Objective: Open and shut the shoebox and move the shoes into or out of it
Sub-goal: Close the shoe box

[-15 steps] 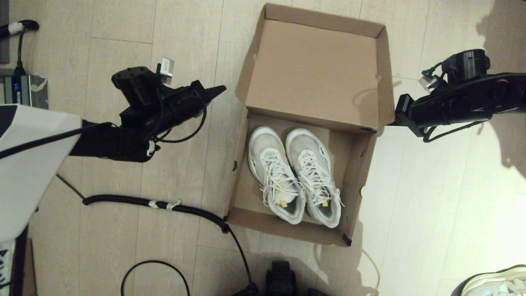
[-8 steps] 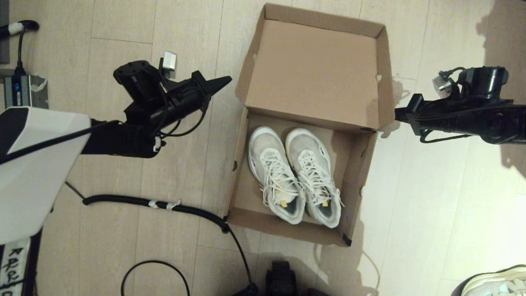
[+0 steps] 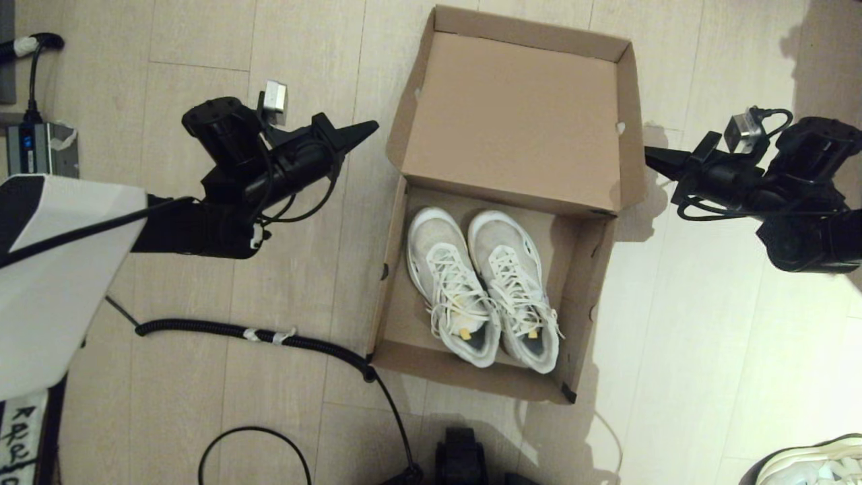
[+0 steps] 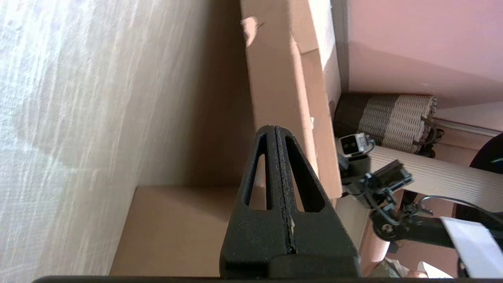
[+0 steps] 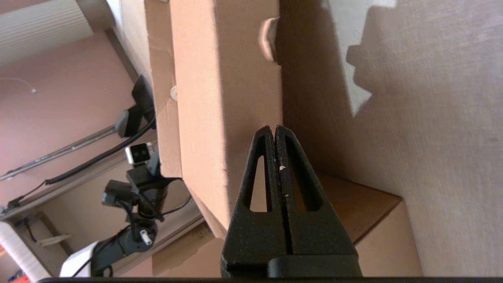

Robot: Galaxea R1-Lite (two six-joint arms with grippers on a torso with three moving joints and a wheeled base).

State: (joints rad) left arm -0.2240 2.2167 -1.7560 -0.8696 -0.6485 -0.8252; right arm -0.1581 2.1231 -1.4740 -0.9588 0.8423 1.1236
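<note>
Shoebox [image 3: 431,316] lay open on the floor, lid [image 3: 512,114] tipped back on the far side, both shoes [image 3: 481,289] inside.
The wrist views showed both pairs of fingers pressed together, empty. Left gripper [image 3: 369,126] and right gripper [image 3: 652,155] flanked the lid's side edges, bare floor [image 3: 673,323] around.

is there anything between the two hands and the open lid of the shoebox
Nothing visible. The left hand and right hand, both shut, flank the raised lid of the shoebox, with only bare floor between. The shoes lie inside, clear of the lid.
</note>
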